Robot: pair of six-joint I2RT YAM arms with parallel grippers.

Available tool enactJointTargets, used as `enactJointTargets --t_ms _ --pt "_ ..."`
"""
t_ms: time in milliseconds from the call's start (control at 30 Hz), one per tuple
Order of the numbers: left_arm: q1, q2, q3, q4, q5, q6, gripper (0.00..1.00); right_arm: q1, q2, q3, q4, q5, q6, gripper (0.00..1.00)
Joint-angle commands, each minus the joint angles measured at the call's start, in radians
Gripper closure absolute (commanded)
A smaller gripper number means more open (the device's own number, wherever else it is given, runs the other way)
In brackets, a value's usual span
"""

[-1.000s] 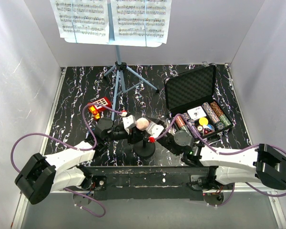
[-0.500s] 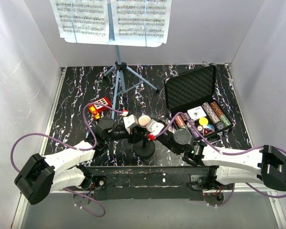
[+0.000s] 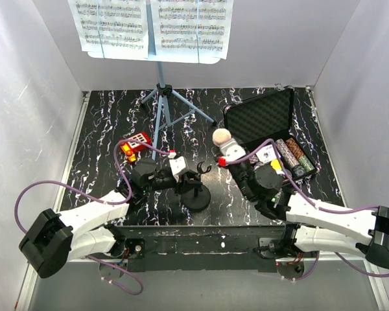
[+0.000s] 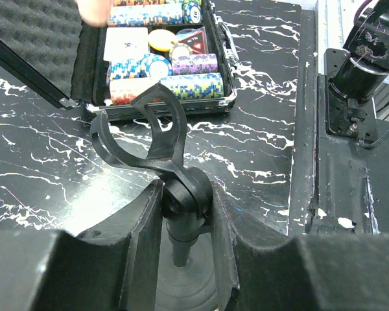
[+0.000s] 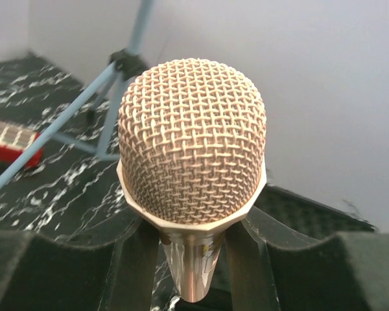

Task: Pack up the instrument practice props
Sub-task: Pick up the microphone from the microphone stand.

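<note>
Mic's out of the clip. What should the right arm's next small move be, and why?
Probably carry the microphone away from the mic stand and lower it onto bare table. The right gripper is shut on it in the air, the clip stands empty, and the left gripper is clamped on the stand's stem.

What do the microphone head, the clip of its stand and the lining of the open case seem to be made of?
Microphone head: woven metal mesh, it seems, pale champagne with a dull sheen; the wire weave shows clearly.
Stand clip: probably moulded plastic, black, smooth and slightly glossy.
Case lining: black foam, matt, with an egg-crate pattern of dimples.
</note>
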Motion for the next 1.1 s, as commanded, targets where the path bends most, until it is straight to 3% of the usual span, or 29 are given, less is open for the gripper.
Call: enactJointTargets --t_ms 0,167,233,333,400,567,800,1067 --pt "-0.008 -0.01 -0.012 -0.093 -0.027 0.011 1.0 -0.019 -0.04 0.067 0.119 0.126 -0.074 0.99" --pt "-0.011 -0.039 -0.007 -0.107 -0.087 0.009 1.0 -0.02 -0.086 0.121 -0.03 0.133 0.027 0.99" --pt "-0.011 -0.059 -0.004 -0.124 -0.2 0.028 1.0 -0.025 -0.101 0.188 -0.236 0.145 0.157 0.99" --pt "-0.011 -0.091 0.014 -0.174 -0.382 0.049 1.0 -0.069 -0.098 0.341 -0.673 0.075 0.427 0.99" --pt "-0.011 -0.113 0.011 -0.174 -0.473 0.069 1.0 -0.102 -0.093 0.377 -0.794 0.029 0.524 0.99" --pt "-0.013 -0.13 0.016 -0.168 -0.611 0.079 1.0 -0.116 -0.112 0.369 -0.9 -0.028 0.641 0.99" --pt "-0.011 -0.149 0.059 -0.22 -0.639 0.026 1.0 -0.117 -0.101 0.342 -0.993 -0.109 0.748 0.99" --pt "-0.014 -0.318 0.231 -0.435 -0.7 0.031 1.0 -0.119 -0.112 0.284 -0.978 -0.14 0.788 0.99"
